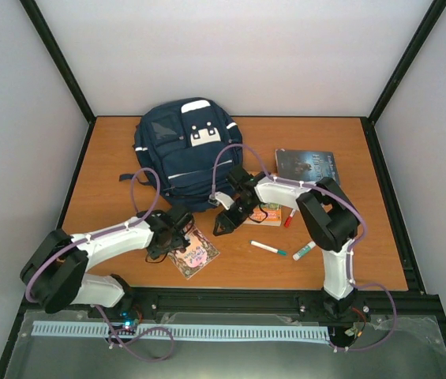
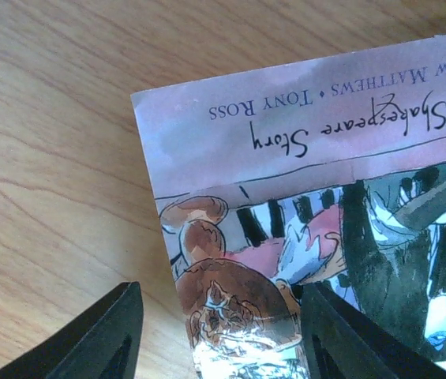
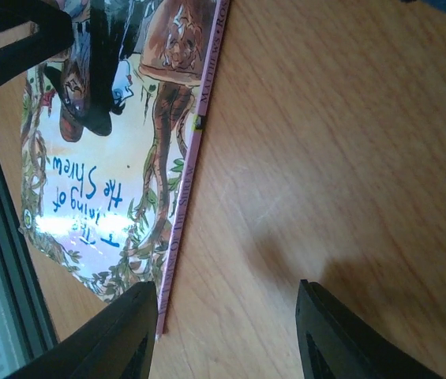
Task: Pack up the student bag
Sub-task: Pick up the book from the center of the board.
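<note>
Table [image 1: 104,166]: wood grain.
Backpack [image 1: 187,154]: navy fabric, white stripes, at table's far edge.
Book [image 2: 325,158]: glossy paperback, table's near edge; we read "A Shakespeare Story".
Left gripper [image 2: 219,298]: fingers spread astride book's edge.
Right gripper [image 3: 226,294]: fingers spread over table.

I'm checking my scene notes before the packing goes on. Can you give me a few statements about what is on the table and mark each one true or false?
1. The student bag lies at the far side of the table. True.
2. The left gripper hangs over the student bag. False: it is over a corner of the pink picture book, jaws apart.
3. The right gripper grips the bag's strap. False: its jaws stand apart over bare wood beside the picture book's spine.
4. A green-capped marker lies on the table to the right of the picture book. True.
5. The dark book lies on top of the bag. False: it lies on the table to the bag's right.
</note>
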{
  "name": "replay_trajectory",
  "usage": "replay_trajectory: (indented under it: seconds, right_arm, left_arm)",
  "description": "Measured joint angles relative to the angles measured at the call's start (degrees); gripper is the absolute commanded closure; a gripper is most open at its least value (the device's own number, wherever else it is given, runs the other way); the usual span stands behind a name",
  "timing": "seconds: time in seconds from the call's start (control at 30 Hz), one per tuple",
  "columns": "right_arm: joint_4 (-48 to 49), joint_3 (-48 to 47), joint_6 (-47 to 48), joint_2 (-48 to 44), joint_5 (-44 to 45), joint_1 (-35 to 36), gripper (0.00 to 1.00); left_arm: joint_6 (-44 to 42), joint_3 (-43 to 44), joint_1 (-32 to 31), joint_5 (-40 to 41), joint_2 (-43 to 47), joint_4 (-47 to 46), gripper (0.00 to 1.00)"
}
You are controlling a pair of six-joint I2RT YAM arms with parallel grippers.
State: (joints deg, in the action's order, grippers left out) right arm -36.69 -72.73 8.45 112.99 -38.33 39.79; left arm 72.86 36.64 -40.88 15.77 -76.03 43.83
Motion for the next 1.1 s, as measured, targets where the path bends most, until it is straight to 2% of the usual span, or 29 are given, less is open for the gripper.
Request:
replay_trajectory:
  seconds: [0.2,0.47,0.67,0.87,1.1]
  right_arm:
    - [-0.4,-0.8,-1.2,1.8,-2.6,0.1,0.48]
    - [-0.3,-1.6,-2.2,3.8,-6.0,1.8,0.42]
    - [-0.8,-5.1,-2.9,7.3,-11.4,2.2,0.36]
    - [-1.5,-9.2,-3.5,11.7,-16.8,2.7,0.37]
    - [-2.8,-9.9,-3.7,13.0,-20.4,2.6,0.41]
  left_arm:
    - [0.4,0.2,0.4,-0.8,-1.1,-0.5,0.61]
    - [-0.2,1.9,0.9,-1.0,-3.7,0.0,0.71]
    - [-0.7,1.7,1.0,-0.9,-4.1,0.0,0.73]
    - [-0.7,0.5,1.0,-0.9,-4.1,-1.3,0.75]
    - [-0.6,-0.7,1.0,0.5,-3.5,-2.8,0.76]
